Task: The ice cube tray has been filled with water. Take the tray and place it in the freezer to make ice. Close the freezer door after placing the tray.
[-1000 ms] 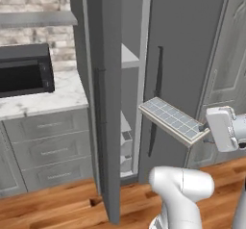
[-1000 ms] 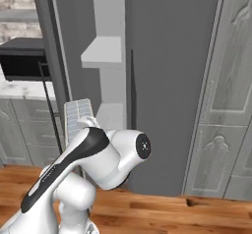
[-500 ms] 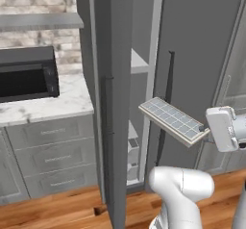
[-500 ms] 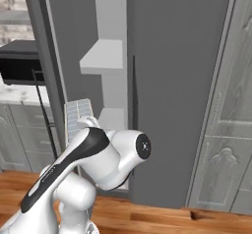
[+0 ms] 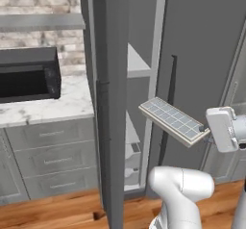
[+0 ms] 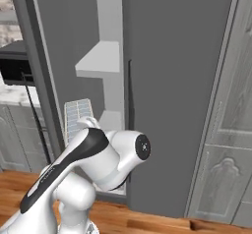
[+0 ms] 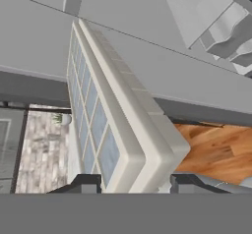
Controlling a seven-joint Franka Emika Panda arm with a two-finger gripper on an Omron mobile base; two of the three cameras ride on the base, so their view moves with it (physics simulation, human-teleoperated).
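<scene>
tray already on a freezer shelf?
No. The flat whitish ice cube tray is held in the air by the gripper, outside the dark grey freezer, in front of its open door gap.

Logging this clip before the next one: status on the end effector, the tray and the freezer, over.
End effector shut on ice cube tray. Tray held in the air before the freezer, outside it. Freezer door open, edge-on left of tray.

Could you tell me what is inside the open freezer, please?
The freezer shows pale shelves and bins near the bottom. The open door hides the rest.
</scene>
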